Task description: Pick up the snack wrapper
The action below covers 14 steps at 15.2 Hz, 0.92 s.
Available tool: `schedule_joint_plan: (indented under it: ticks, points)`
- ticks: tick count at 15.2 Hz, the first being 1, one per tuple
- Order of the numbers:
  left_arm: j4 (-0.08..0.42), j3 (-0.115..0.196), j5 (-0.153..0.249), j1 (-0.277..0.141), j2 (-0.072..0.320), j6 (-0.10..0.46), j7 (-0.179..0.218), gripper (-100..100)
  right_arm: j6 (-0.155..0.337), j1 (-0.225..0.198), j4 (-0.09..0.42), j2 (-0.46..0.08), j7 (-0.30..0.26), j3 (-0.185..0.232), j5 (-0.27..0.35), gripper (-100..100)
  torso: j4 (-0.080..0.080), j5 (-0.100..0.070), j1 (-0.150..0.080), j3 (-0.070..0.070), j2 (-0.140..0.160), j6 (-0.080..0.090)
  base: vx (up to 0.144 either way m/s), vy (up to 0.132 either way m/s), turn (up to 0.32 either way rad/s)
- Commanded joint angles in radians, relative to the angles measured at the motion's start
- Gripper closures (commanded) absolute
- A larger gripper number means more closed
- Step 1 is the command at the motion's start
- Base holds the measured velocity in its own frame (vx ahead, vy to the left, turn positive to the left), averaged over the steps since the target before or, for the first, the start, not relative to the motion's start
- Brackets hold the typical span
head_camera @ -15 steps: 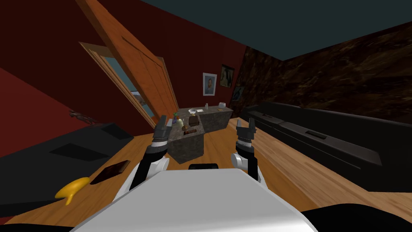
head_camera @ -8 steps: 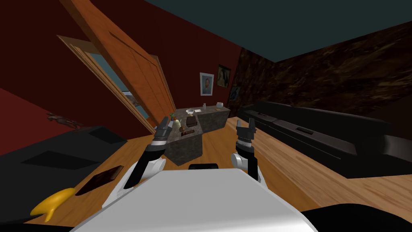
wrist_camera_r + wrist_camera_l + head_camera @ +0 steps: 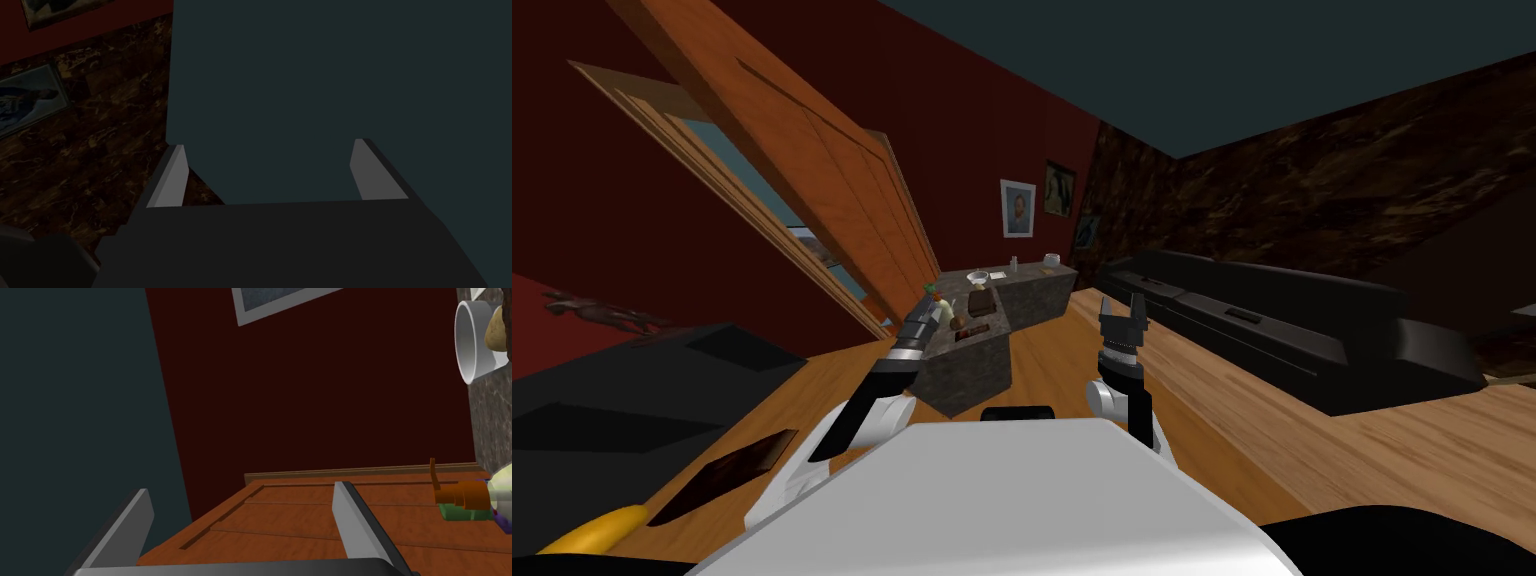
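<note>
A low grey stone table [image 3: 982,365] stands ahead on the wood floor. On its near part lies a small reddish-brown flat wrapper [image 3: 973,332], just in front of a brown box [image 3: 979,303]. My left gripper [image 3: 925,312] hovers open at the table's left edge, beside a green and orange item [image 3: 936,294]. In the left wrist view the left gripper [image 3: 245,508] is open with nothing in it, and the green and orange item [image 3: 462,502] and a white bowl [image 3: 470,340] lie off to one side. My right gripper [image 3: 1123,318] is raised and open to the right of the table, also seen open in its own view [image 3: 267,170].
A long black couch [image 3: 1272,330] runs along the right. Black furniture [image 3: 632,400] stands at the left, with a dark flat book [image 3: 722,470] and a yellow banana-like thing [image 3: 597,525] on the floor. An open wooden door [image 3: 812,190] leans behind the table.
The whole view has slid left, so I have turned to the right. My left arm has stretched further forward toward the table's left edge. The right arm keeps its pose.
</note>
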Motion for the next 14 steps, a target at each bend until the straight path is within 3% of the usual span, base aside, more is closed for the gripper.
schedule_joint_plan:
  ticks: [1, 2, 4, 5, 7, 8, 10, 11, 14]
  points:
    - [0.004, 0.009, 0.009, -0.001, 0.009, 0.039, 0.009, -100, 0.000, 0.000, 0.000, 0.000, 0.000, 0.000, 0.000, 0, 0.000, 0.000, 0.000, 0.000, 0.000, 0.000, 0.008, -0.008, -0.050]
    - [0.010, 0.027, 0.032, 0.002, 0.030, 0.067, 0.027, -100, 0.000, 0.000, 0.000, 0.000, 0.000, 0.000, 0.000, 0, 0.000, 0.000, 0.000, 0.000, 0.000, 0.000, 0.010, -0.015, -0.123]
    - [0.010, 0.027, 0.032, 0.002, 0.030, 0.098, 0.027, -100, 0.000, 0.000, 0.000, 0.000, 0.000, 0.000, 0.000, 0, 0.000, 0.000, 0.000, 0.000, 0.000, 0.000, 0.010, -0.010, -0.086]
    - [0.016, 0.045, 0.057, 0.005, 0.049, 0.128, 0.046, -100, 0.000, 0.000, 0.000, 0.000, 0.000, 0.000, 0.000, 0, 0.000, 0.000, 0.000, 0.000, 0.000, 0.000, 0.010, -0.012, -0.129]
    - [0.016, 0.045, 0.057, 0.005, 0.049, 0.160, 0.046, -100, 0.000, 0.000, 0.000, 0.000, 0.000, 0.000, 0.000, 0, 0.000, 0.000, 0.000, 0.000, 0.000, 0.000, 0.010, -0.010, -0.097]
    - [0.023, 0.065, 0.082, 0.008, 0.068, 0.192, 0.066, -100, 0.000, 0.000, 0.000, 0.000, 0.000, 0.000, 0.000, 0, 0.000, 0.000, 0.000, 0.000, 0.000, 0.000, 0.014, -0.014, -0.108]
    - [0.023, 0.065, 0.082, 0.008, 0.068, 0.224, 0.066, -100, 0.000, 0.000, 0.000, 0.000, 0.000, 0.000, 0.000, 0, 0.000, 0.000, 0.000, 0.000, 0.000, 0.000, 0.013, -0.011, -0.097]
    - [0.030, 0.085, 0.108, 0.011, 0.086, 0.256, 0.087, -100, 0.000, 0.000, 0.000, 0.000, 0.000, 0.000, 0.000, 0, 0.000, 0.000, 0.000, 0.000, 0.000, 0.000, 0.014, -0.016, -0.152]
    - [0.030, 0.085, 0.108, 0.011, 0.086, 0.291, 0.087, -100, 0.000, 0.000, 0.000, 0.000, 0.000, 0.000, 0.000, 0, 0.000, 0.000, 0.000, 0.000, 0.000, 0.000, 0.011, -0.008, -0.060]
